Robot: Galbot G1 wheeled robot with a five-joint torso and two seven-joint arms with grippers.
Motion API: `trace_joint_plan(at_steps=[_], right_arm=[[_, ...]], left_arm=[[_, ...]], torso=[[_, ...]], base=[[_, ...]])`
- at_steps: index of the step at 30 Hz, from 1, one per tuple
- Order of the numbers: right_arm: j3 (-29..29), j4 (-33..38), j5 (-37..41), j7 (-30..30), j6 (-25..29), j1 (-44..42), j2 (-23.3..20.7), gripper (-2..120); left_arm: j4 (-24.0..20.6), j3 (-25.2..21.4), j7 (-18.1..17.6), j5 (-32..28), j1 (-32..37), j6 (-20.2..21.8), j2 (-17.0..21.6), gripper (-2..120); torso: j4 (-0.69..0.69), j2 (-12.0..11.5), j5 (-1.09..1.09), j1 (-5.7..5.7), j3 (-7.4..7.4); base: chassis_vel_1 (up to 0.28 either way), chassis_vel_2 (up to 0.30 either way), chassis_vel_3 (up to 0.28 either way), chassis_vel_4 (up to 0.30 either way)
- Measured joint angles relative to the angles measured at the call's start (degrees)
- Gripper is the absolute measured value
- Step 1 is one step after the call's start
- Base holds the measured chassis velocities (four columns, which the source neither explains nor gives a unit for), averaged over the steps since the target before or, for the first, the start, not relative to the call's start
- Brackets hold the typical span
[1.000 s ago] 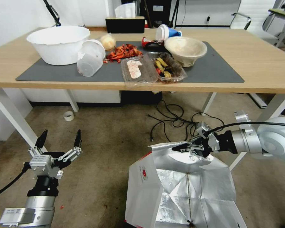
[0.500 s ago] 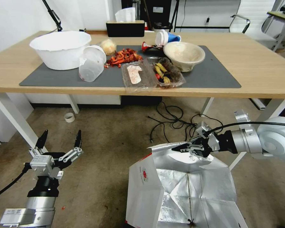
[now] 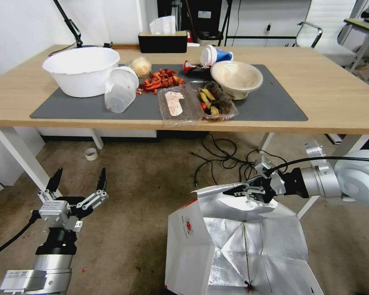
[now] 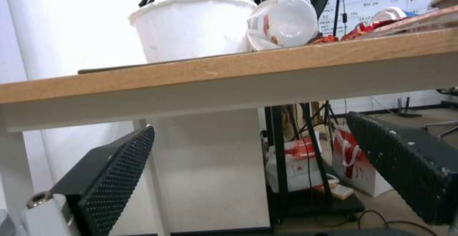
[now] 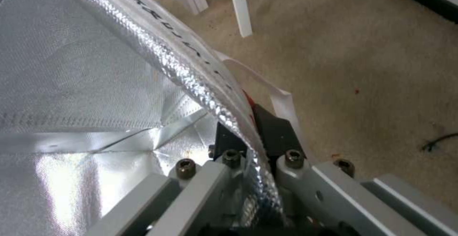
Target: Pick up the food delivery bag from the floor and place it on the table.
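Note:
The food delivery bag (image 3: 238, 246) stands open low in the head view, with silver foil inside and a white side bearing a small round red logo. My right gripper (image 3: 233, 190) is shut on its far rim. In the right wrist view that foil rim (image 5: 200, 71) runs between the black pads (image 5: 274, 130) of my right gripper (image 5: 248, 121), with a white strap handle (image 5: 281, 98) beside them. The bag's base is out of view. My left gripper (image 3: 78, 174) hangs open over the floor (image 3: 143, 184), far left of the bag and holding nothing. The table (image 3: 336, 102) stands ahead.
On the table's grey mat (image 3: 274, 104) lie a white bowl (image 3: 81, 69), a tipped clear cup (image 3: 119, 89), clear food trays (image 3: 197, 104) and a beige bowl (image 3: 236, 78). Black cables (image 3: 221, 157) and a tape roll (image 3: 90, 154) lie under it. White table legs (image 3: 18, 157) flank the left arm.
The whole head view has shifted: the table and floor sit a little lower in the picture. Both arms keep their pose, and the right gripper still holds the bag's rim.

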Motion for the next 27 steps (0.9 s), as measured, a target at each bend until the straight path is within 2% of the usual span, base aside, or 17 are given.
trace_joint_plan(at_steps=[17,21,27], right_arm=[[-0.7,-0.1,0.4,-0.2,0.0,1.1,-0.5,0],[-1.0,-0.1,0.4,-0.2,0.0,1.1,-0.5,0],[-1.2,-0.1,0.4,-0.2,0.0,1.4,-0.5,0]], left_arm=[[0.1,0.2,0.0,0.0,-0.1,0.0,-0.1,100],[0.1,0.4,0.1,0.1,0.0,0.1,-0.2,100],[0.1,0.4,0.1,0.1,0.0,0.1,-0.2,100]], torso=[[0.00,3.5,0.00,1.17,2.30],[0.00,5.3,0.00,1.81,3.48],[0.00,6.4,0.00,2.19,4.17]], base=[[0.000,0.000,0.000,0.000],[0.000,0.000,0.000,0.000],[0.000,0.000,0.000,0.000]])
